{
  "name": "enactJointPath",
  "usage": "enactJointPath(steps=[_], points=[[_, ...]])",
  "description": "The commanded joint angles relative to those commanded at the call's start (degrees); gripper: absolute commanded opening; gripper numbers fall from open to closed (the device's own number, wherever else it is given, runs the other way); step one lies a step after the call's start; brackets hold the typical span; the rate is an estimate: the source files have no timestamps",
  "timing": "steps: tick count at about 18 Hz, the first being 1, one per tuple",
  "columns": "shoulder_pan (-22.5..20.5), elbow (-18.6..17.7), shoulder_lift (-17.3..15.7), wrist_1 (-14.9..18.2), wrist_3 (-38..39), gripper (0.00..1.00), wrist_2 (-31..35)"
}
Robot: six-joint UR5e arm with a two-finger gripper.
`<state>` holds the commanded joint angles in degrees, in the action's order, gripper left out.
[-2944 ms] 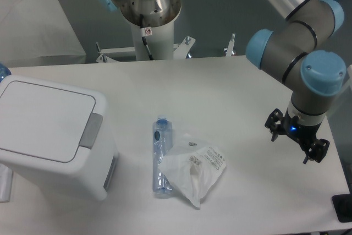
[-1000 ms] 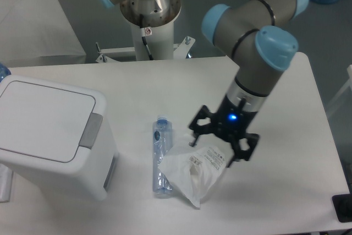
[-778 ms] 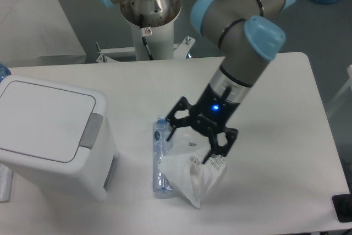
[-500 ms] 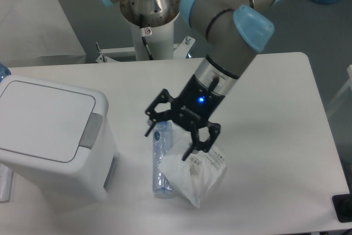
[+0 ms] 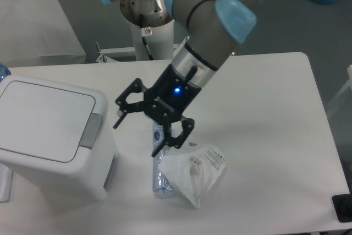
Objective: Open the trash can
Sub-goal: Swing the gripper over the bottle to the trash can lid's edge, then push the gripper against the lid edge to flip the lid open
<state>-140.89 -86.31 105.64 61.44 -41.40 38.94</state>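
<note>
Gripper (image 5: 138, 136) is what you see near the middle of the table (image 5: 264, 136), hanging off the UR5e arm (image 5: 206, 48) with its two black fingers (image 5: 124, 111) spread wide and nothing between them; a blue light glows on its body. It sits above the table surface, over the top end of a clear plastic bottle (image 5: 159, 169) with a blue cap that lies on its side. Just right of the bottle, and touching it, you have a crumpled white plastic bag (image 5: 192, 174) with printed labels. The trash can (image 5: 52, 136) stands at the left edge of the table, a white boxy bin with rounded corners, its flat white lid (image 5: 44, 119) down and closed. The grey push-button bar (image 5: 92, 130) sits on the rim at the lid's right side, facing the gripper. The nearest fingertip is close to that bar but apart from it, with bare table showing between them. Behind the table you can see the arm's white pedestal (image 5: 148, 37), and a white cloth-covered surface (image 5: 33, 20) fills the upper left corner.
</note>
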Motion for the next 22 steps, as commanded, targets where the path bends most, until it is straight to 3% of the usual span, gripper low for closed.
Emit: enactJointPath(steps=[22], points=[[2.3, -3.6, 0.6, -3.3, 0.3, 1.00, 0.7]])
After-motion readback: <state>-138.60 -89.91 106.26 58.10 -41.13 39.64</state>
